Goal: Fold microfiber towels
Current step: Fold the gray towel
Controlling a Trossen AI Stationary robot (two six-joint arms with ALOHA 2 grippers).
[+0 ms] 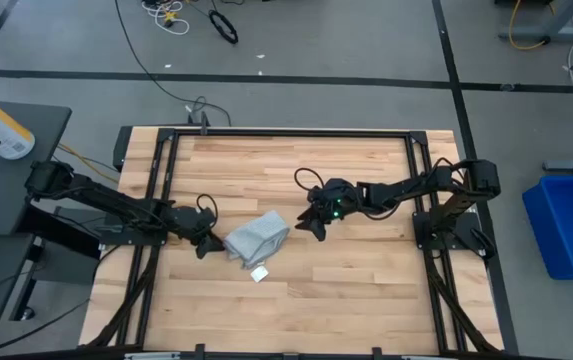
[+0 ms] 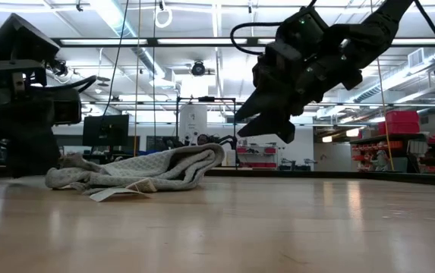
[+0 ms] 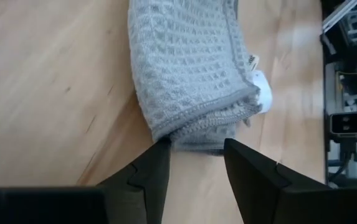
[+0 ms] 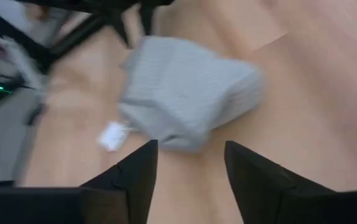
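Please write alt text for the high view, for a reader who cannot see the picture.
Seen from above, a light grey towel lies bunched near the middle of a wooden table, its small white tag on the wood beside it. The left gripper sits at the towel's left edge, and the right gripper is open just to its right.

Grey floor (image 1: 366,40) with cables (image 1: 221,22), blue bin (image 1: 571,225), bright ceiling lights (image 2: 118,19).

The towel (image 4: 187,93) is smeared with blur in the right wrist view (its tag (image 4: 111,135) a white blob); its underside stays hidden.
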